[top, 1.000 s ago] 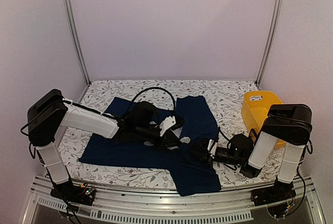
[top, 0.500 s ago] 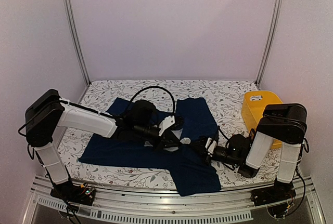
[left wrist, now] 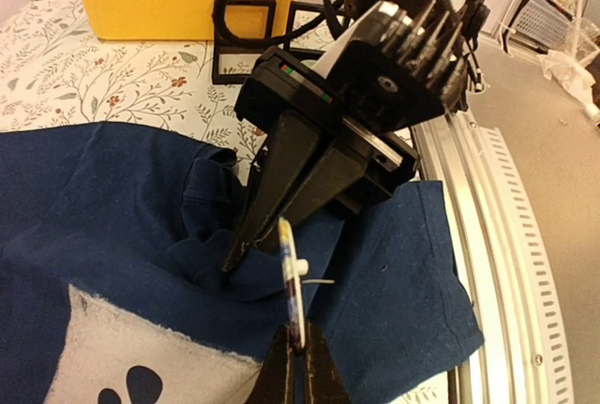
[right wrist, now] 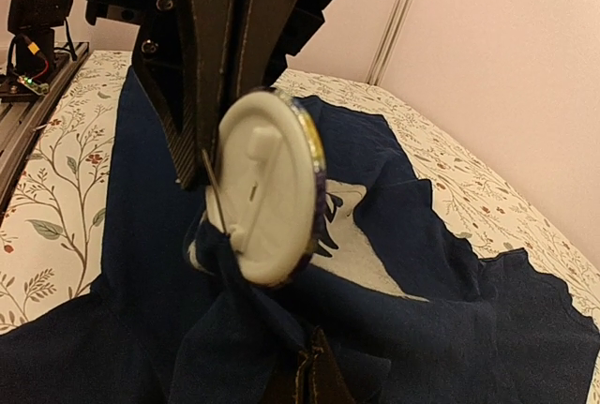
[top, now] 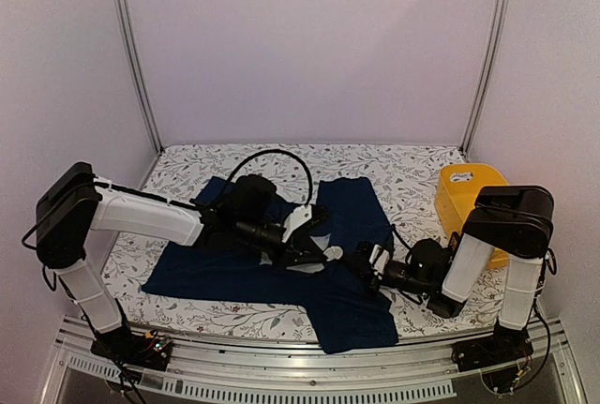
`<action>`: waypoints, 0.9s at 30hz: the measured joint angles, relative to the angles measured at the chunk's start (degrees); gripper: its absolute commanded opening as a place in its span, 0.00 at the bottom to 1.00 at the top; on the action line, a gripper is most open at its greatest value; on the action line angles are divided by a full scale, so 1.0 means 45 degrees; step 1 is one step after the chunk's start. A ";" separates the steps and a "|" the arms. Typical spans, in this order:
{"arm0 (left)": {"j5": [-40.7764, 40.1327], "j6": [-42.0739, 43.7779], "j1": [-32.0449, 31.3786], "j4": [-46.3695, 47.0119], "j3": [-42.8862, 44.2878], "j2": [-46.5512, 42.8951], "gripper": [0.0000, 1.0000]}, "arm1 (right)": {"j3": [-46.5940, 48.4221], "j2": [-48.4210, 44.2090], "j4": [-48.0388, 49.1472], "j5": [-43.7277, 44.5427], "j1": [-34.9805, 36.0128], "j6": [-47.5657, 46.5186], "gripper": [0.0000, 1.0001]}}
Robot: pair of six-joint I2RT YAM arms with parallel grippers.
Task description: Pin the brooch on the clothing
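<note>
Within the last second the right gripper [left wrist: 234,259] closed: its jaws had stood partly apart over the T-shirt [top: 356,207], and they were now fully together on a raised fold of the navy cloth, near the pale print on the chest. The left gripper [left wrist: 298,359] had not changed its hold. It was clamped shut on the rim of the brooch [right wrist: 267,188], a round badge carried upright, its white back and thin metal pin turned toward the right wrist camera.

The brooch hung just above the pinched fold, right beside the right gripper's fingertips; whether the pin's point already touched the cloth could not be told. The T-shirt itself lay spread on the flowered table [top: 216,165] between the two arms, rumpled where it was being lifted.

With the fabric now gathered and held steady, the setup for pinning looked complete, but the likely next step was for the right gripper to open and let go of that fold
</note>
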 measured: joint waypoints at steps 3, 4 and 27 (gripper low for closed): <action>-0.0005 0.0000 0.0000 -0.0141 0.0000 -0.0058 0.00 | 0.0112 -0.0024 -0.0102 -0.0063 -0.0005 0.0034 0.02; -0.0005 0.0000 0.0000 -0.0199 0.0000 -0.0058 0.00 | 0.0117 -0.0029 -0.0151 -0.0073 -0.0005 0.0034 0.08; -0.1117 -0.0005 -0.0083 0.0087 -0.0340 -0.0219 0.00 | 0.1574 -0.3021 -0.4886 -0.5829 -0.1311 0.2540 0.36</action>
